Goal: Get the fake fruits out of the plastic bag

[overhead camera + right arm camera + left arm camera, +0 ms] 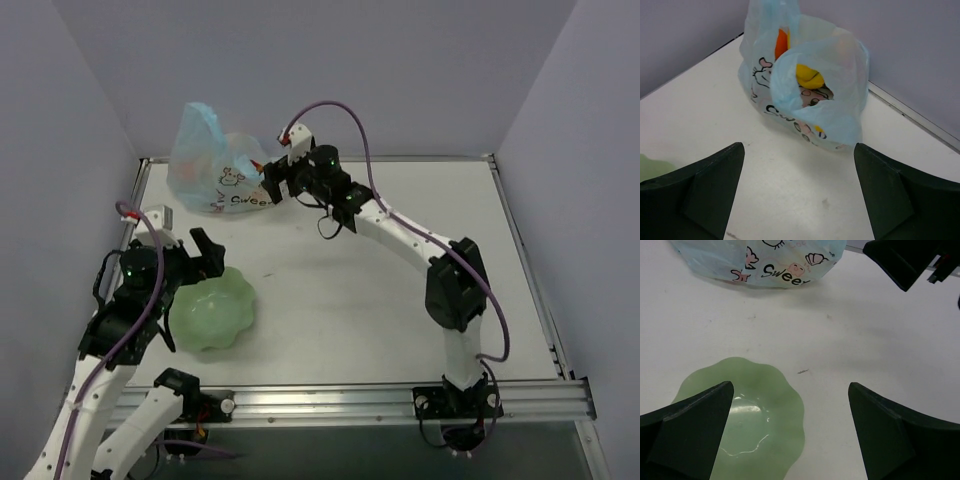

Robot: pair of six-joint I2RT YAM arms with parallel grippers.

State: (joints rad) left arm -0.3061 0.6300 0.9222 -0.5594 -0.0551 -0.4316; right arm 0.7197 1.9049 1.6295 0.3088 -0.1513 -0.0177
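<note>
The bag [840, 65] hides most of the fruits [807, 75]; only yellow and orange patches show. The left wrist view crops the bag at its top edge and the bowl [765, 405] at the bottom.

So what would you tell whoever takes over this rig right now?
Left gripper: open, empty, at the green bowl.
Right gripper: open, empty, facing the plastic bag.
A yellow fruit and an orange fruit show inside the bag; any others are hidden.
Done: nothing is out yet, and the bowl is empty.
Left: take every fruit out.
</note>
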